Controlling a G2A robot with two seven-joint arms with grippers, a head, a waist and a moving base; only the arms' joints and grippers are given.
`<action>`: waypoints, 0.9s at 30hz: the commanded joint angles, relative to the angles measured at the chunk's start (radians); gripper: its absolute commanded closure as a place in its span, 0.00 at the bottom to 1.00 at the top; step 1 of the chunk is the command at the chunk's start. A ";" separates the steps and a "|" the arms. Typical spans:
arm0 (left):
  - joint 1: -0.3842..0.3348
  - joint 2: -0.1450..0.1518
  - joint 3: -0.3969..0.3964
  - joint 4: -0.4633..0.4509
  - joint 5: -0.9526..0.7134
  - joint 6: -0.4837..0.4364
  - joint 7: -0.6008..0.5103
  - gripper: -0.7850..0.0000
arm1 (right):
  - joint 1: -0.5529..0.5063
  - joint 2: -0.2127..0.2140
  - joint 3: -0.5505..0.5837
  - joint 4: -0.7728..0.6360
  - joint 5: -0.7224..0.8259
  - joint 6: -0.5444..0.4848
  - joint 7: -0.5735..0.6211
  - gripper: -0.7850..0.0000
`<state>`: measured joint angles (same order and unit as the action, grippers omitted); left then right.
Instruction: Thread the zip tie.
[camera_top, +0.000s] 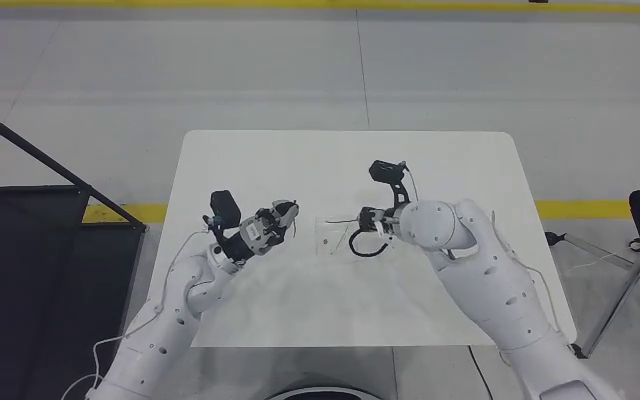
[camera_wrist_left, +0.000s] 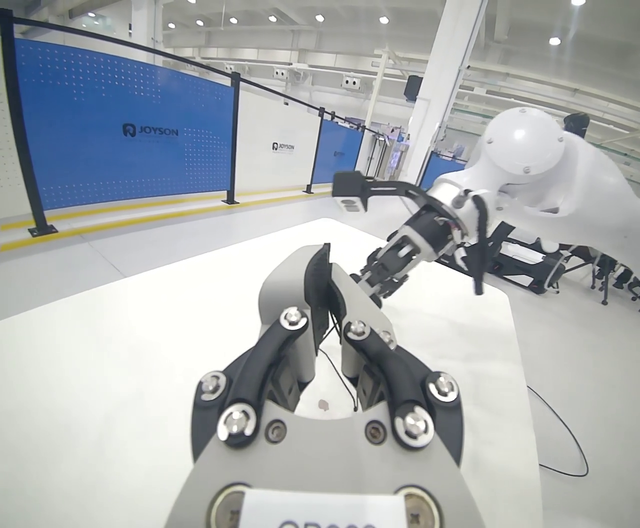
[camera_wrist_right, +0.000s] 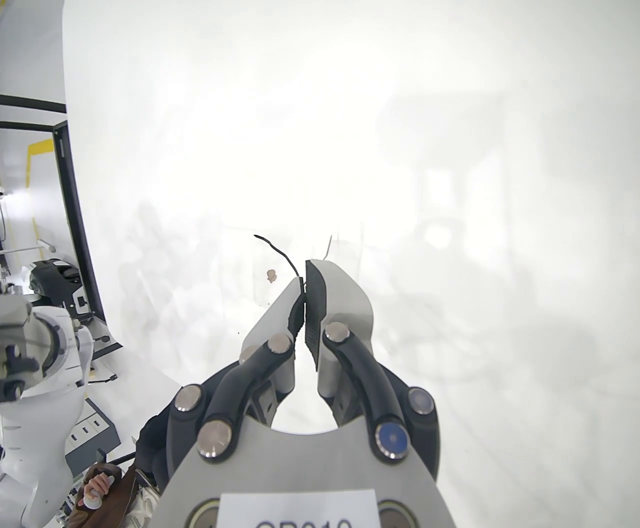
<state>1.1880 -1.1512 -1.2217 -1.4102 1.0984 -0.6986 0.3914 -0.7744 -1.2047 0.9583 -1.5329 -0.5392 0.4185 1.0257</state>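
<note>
**Curled tip could miss or slip**

The thin black zip tie (camera_wrist_right: 282, 255) is pinched by the fingers of the right gripper (camera_wrist_right: 305, 280), its tip protruding. The left gripper (camera_wrist_left: 330, 280) nips a separate thin black piece above the worktop (camera_top: 440, 170). The bent tip or a slack pinch could spoil alignment.

Top view: high above the arms, looking straight down on the whole table (camera_top: 250, 160), far enough to catch floor past its far edge. Left wrist view: close behind the left gripper (camera_wrist_left: 327, 295), facing almost level across the table toward its right edge, with the right gripper (camera_wrist_left: 372, 292) farther off. Right wrist view: close behind its own gripper, tilted down at the tabletop. Shared by all three: the table's middle; by both wrist views, the zip tie (camera_wrist_right: 280, 252) and a small spot (camera_wrist_right: 271, 275) there.
</note>
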 joint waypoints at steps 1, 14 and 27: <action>0.007 0.000 -0.005 0.008 0.030 0.032 0.021 1.00 | -0.044 0.012 0.035 -0.053 -0.012 -0.006 0.001 1.00; 0.027 0.001 -0.009 0.021 0.070 0.027 0.080 1.00 | -0.179 0.043 0.136 -0.209 -0.041 -0.014 0.004 1.00; 0.031 -0.001 -0.003 0.005 0.104 0.070 0.077 1.00 | -0.194 0.042 0.139 -0.210 -0.023 -0.030 -0.023 1.00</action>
<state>1.2198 -1.1517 -1.2262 -1.4046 1.1910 -0.6350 0.4594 -0.9592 -1.1624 1.0952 -1.7423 -0.5750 0.3986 1.0216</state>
